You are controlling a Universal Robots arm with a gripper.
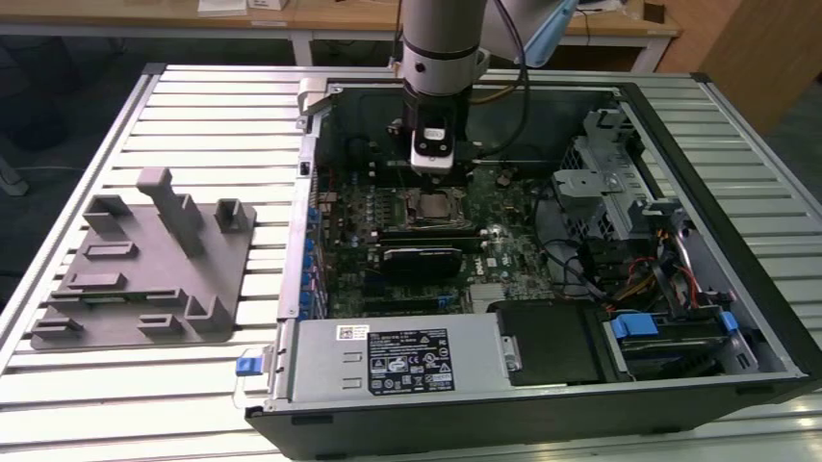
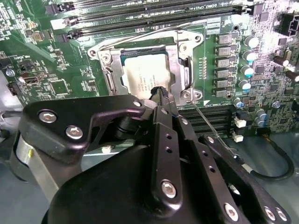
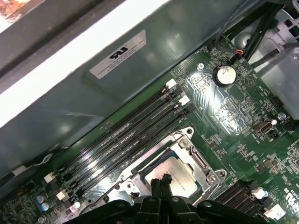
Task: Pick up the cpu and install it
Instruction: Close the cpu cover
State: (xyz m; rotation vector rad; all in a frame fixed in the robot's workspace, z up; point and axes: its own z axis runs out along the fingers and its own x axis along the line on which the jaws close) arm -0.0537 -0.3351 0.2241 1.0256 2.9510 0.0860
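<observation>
The cpu [image 2: 142, 70] lies flat in the motherboard socket, its silver-grey top up, with the metal load frame [image 2: 180, 56] open around it. In the first wrist view the cpu [image 3: 182, 175] shows the same way. My gripper [image 2: 160, 92] hangs just over the cpu's edge with its two black fingers pressed together and nothing between them. I cannot tell whether the tips touch the chip. In the exterior view the gripper [image 1: 433, 171] stands straight above the socket and cpu [image 1: 434, 203] inside the open computer case [image 1: 668, 144].
A thin retention lever wire [image 2: 212, 128] runs beside the socket. Memory slots [image 3: 126, 140] lie along one side. A power supply [image 1: 398, 358], drive cage [image 1: 610, 178] and cables [image 1: 649, 279] crowd the case. A grey plastic fixture [image 1: 141, 274] sits on the slatted table at the exterior view's left.
</observation>
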